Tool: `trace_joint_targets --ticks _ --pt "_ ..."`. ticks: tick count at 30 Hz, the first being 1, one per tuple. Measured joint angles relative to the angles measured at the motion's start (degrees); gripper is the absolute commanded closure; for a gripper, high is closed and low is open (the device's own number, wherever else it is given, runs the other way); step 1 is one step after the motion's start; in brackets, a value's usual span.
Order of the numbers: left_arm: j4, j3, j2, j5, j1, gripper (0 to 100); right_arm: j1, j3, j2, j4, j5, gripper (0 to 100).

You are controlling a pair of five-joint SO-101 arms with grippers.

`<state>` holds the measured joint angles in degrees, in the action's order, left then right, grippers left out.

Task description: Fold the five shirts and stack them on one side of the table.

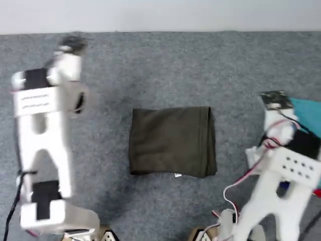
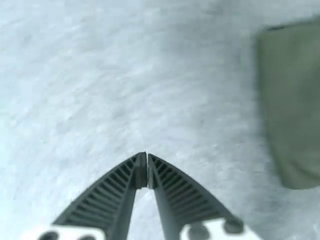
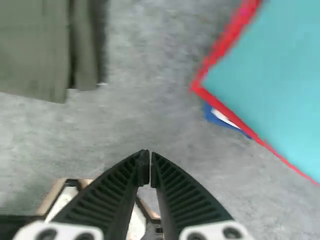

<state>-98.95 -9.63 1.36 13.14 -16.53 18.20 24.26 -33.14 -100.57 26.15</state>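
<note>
Your left gripper (image 2: 146,172) is closed tip to tip and holds nothing, hovering over bare grey worktop (image 2: 125,75) with the folded olive shirt (image 1: 172,141) off to one side. Your right gripper (image 3: 145,170) is pinched together and empty too, between that shirt mid-worktop and the teal-topped pile (image 3: 270,75), red and blue edges showing beneath

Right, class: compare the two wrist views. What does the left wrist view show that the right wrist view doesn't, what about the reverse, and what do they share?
Left wrist, not right: the left pincer, shut, above the grey table. Right wrist, not left: the right pincer, shut, and a teal-topped stack with red and blue layers beneath. Shared: the folded olive shirt and the grey table.
</note>
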Motion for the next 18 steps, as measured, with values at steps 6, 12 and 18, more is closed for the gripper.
trace_joint_targets --ticks 6,12,18 --pt "0.0 10.46 12.75 9.05 -14.33 99 -13.45 0.0 11.43 0.97 -10.81 98.3" --pt "-0.18 18.99 23.12 16.7 -26.81 99 -22.42 0.0 17.41 7.56 -14.51 97.8" --pt "1.67 23.21 24.88 18.11 -36.92 99 -26.37 3.08 19.34 14.59 -14.95 86.4"
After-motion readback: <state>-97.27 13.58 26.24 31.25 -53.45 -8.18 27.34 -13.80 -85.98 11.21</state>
